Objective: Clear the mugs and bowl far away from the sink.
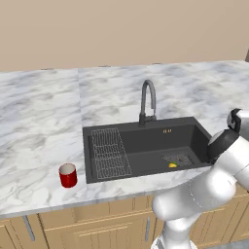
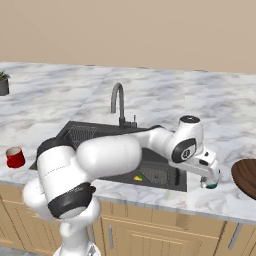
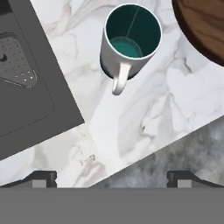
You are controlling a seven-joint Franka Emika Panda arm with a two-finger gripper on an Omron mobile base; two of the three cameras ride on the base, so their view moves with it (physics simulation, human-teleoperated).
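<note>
Two fingers wide apart, we are hovering the end effector point(image 3: 112, 177) over the white mug point(image 3: 129, 41); rigid, glossy, slippery, so we are favouring its rim.

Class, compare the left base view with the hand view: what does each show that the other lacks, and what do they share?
Left base view alone: the red mug left of the sink, the tap and the wire rack. Hand view alone: a white mug with a teal inside, upright, and the edge of the wooden bowl. Shared: the dark sink and the marble counter.
</note>
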